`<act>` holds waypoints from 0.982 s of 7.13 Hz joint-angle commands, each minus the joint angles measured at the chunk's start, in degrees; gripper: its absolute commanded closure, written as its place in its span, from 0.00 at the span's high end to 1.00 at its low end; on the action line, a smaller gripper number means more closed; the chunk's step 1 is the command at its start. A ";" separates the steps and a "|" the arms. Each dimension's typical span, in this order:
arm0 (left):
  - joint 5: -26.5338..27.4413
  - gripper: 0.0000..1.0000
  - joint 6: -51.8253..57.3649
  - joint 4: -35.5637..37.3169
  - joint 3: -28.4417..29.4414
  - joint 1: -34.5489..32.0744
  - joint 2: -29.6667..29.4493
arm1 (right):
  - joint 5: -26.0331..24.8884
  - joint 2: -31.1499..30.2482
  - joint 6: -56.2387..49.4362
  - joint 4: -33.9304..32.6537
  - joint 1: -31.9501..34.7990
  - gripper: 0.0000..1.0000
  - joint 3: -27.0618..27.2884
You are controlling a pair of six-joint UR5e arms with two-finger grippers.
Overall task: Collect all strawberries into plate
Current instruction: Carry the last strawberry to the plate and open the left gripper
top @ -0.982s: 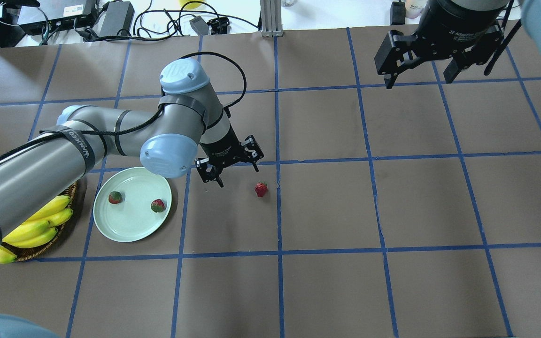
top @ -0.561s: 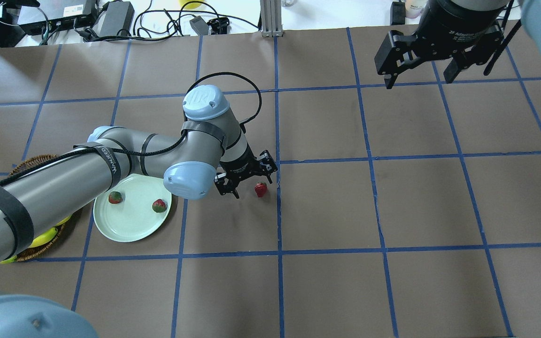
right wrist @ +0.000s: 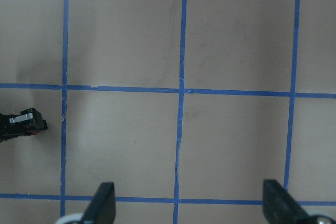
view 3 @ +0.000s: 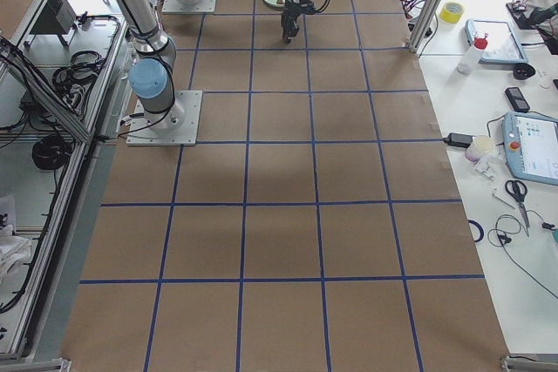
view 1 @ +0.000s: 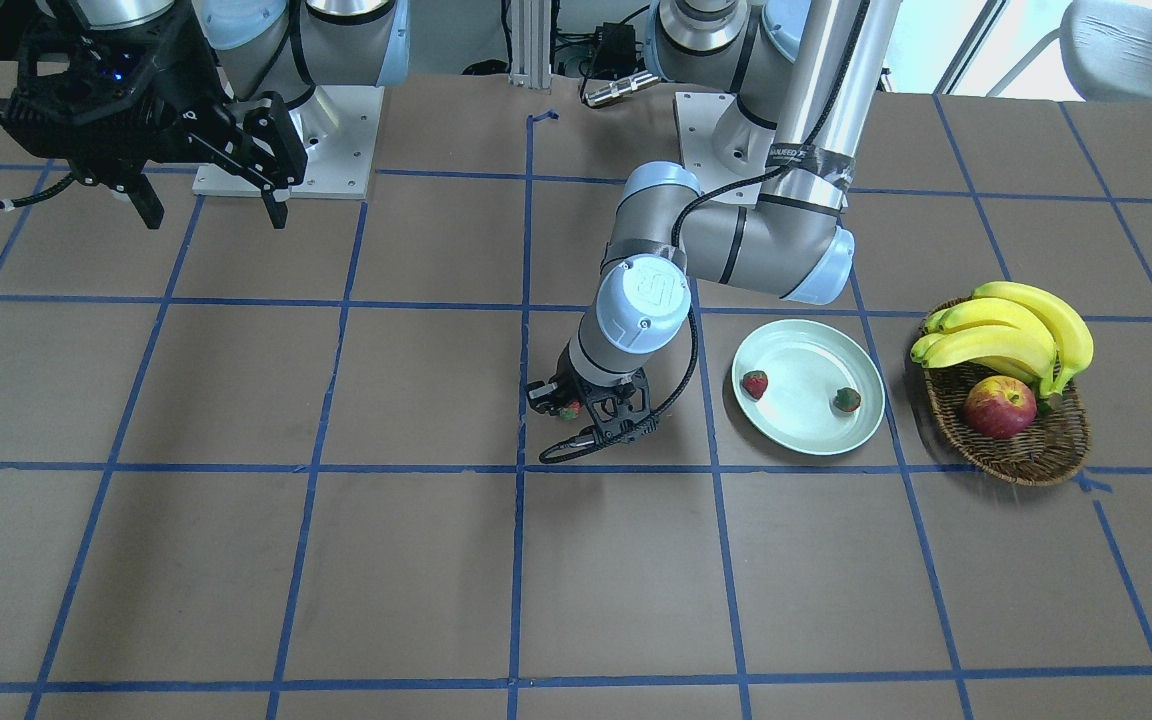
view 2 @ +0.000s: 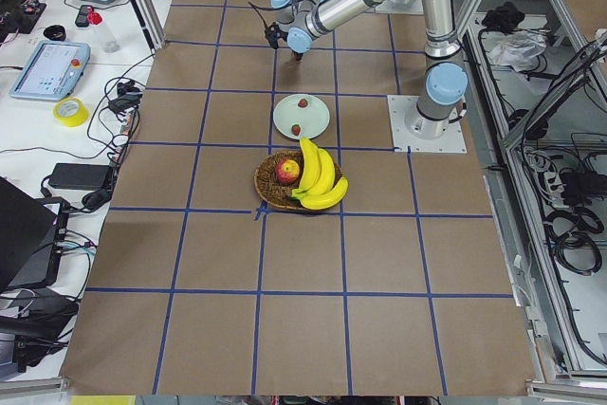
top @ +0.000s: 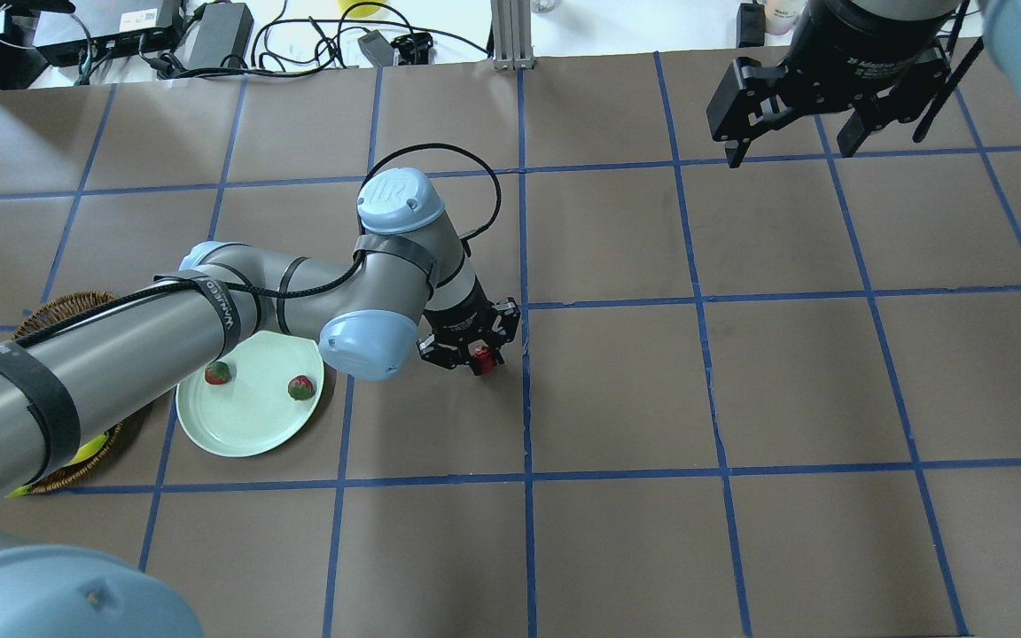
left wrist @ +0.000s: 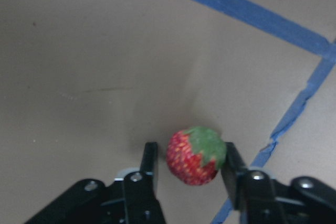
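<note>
Two strawberries (top: 217, 373) already lie on the plate (top: 245, 434), lower left of the overhead view. The third berry (top: 481, 359) sits on the table (top: 652, 399) mid-frame, clamped between the left gripper's fingers. The right gripper (top: 790, 152), upper right, hangs spread and empty.

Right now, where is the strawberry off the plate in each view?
Front: strawberry at centre.
Overhead: just left of centre.
Left side: too small to tell.
Right side: too small to tell.
Left wrist: bottom centre.
Right wrist: cannot tell.
Landmark: blue tape line beside it.
</note>
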 commanded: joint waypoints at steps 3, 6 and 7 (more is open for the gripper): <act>12.79 0.00 11.17 -11.98 8.18 5.27 2.51 | 0.00 0.00 0.00 0.00 0.00 1.00 0.00; 14.57 0.00 17.78 -18.15 7.67 12.92 4.09 | 0.00 0.00 0.00 0.00 0.00 1.00 0.00; 21.02 0.00 21.48 -20.87 7.23 14.42 4.10 | 0.00 0.00 0.00 0.00 0.00 1.00 0.00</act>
